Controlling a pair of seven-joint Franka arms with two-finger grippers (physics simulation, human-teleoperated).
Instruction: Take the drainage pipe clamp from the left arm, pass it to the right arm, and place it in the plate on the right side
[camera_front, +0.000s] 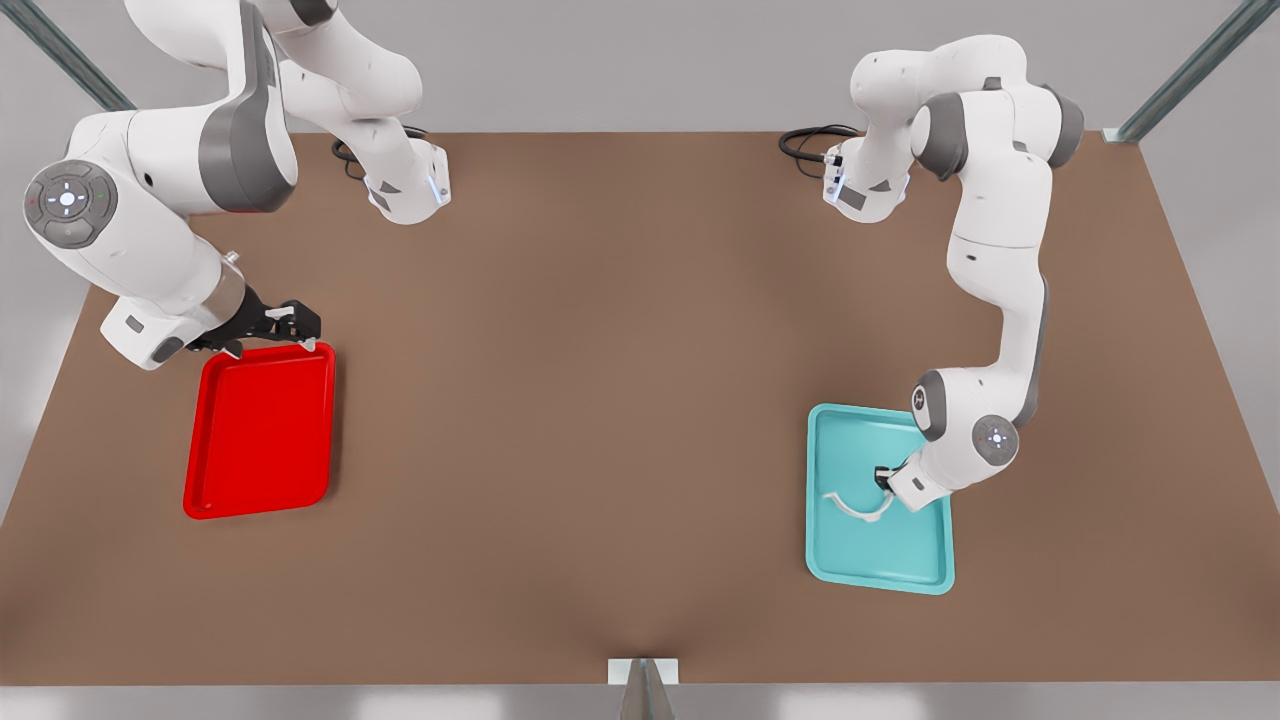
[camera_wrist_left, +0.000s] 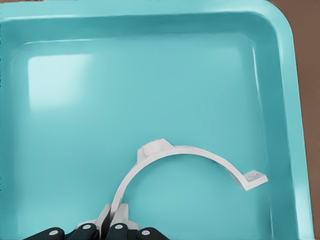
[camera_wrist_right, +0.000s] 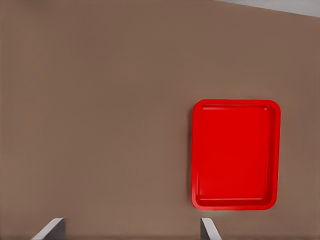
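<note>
The drainage pipe clamp (camera_front: 852, 507), a thin white half-ring with end tabs (camera_wrist_left: 182, 152), is over the floor of a teal tray (camera_front: 880, 565) at the front view's right. My left gripper (camera_front: 886, 480) reaches down into that tray and is shut on one end of the clamp (camera_wrist_left: 114, 220). I cannot tell whether the clamp rests on the tray floor or is just off it. The red plate (camera_front: 260, 440) lies at the front view's left. My right gripper (camera_front: 290, 322) hovers by the plate's far edge, open and holding nothing, fingers spread wide (camera_wrist_right: 132, 231) with the plate (camera_wrist_right: 235, 155) below.
Brown table (camera_front: 600, 400) spans between the two trays. Both arm bases (camera_front: 410, 190) stand at the far edge with black cables (camera_front: 805, 145). A small metal bracket (camera_front: 643, 672) sits at the near edge. The teal tray's rim (camera_wrist_left: 285, 100) surrounds the clamp.
</note>
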